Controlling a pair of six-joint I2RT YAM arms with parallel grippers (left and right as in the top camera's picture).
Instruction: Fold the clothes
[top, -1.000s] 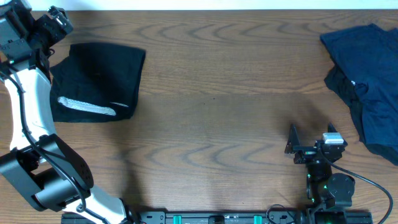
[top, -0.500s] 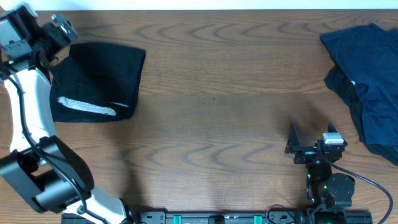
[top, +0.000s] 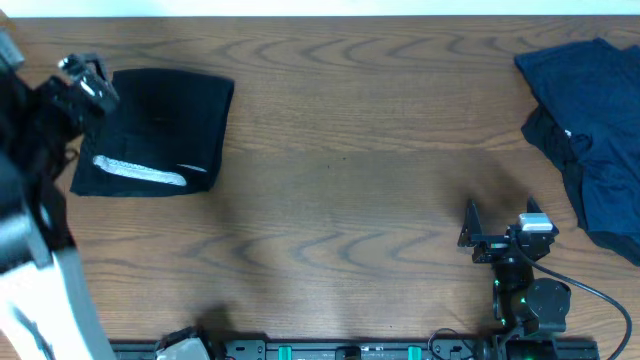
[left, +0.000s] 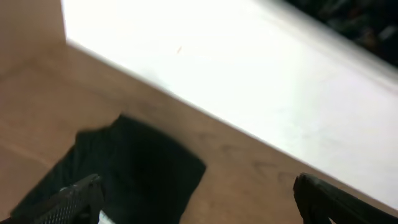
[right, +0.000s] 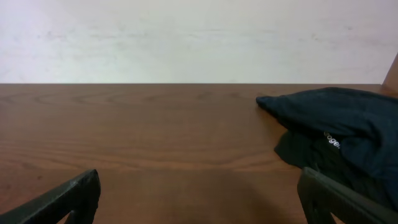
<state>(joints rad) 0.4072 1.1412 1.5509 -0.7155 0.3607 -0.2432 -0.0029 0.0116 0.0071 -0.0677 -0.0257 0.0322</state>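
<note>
A folded black garment (top: 165, 125) with a pale grey-white strip (top: 140, 172) lies at the far left of the table. It also shows in the left wrist view (left: 124, 168). My left gripper (top: 85, 85) is open and empty, raised above the garment's left edge, and it looks blurred (left: 199, 202). A crumpled pile of navy clothes (top: 590, 110) lies at the far right, also seen in the right wrist view (right: 336, 121). My right gripper (top: 500, 222) is open and empty near the front edge, left of the pile (right: 199, 199).
The wooden table (top: 350, 150) has a white strip along its far edge (left: 249, 74). The right arm's base and cable (top: 530, 300) sit at the front edge. The blurred left arm (top: 30, 230) covers the front left corner.
My left arm has swung up and toward the front, now blurred and large in view. Its gripper has slid a little down the black garment's left edge. The right arm and clothes have not moved.
</note>
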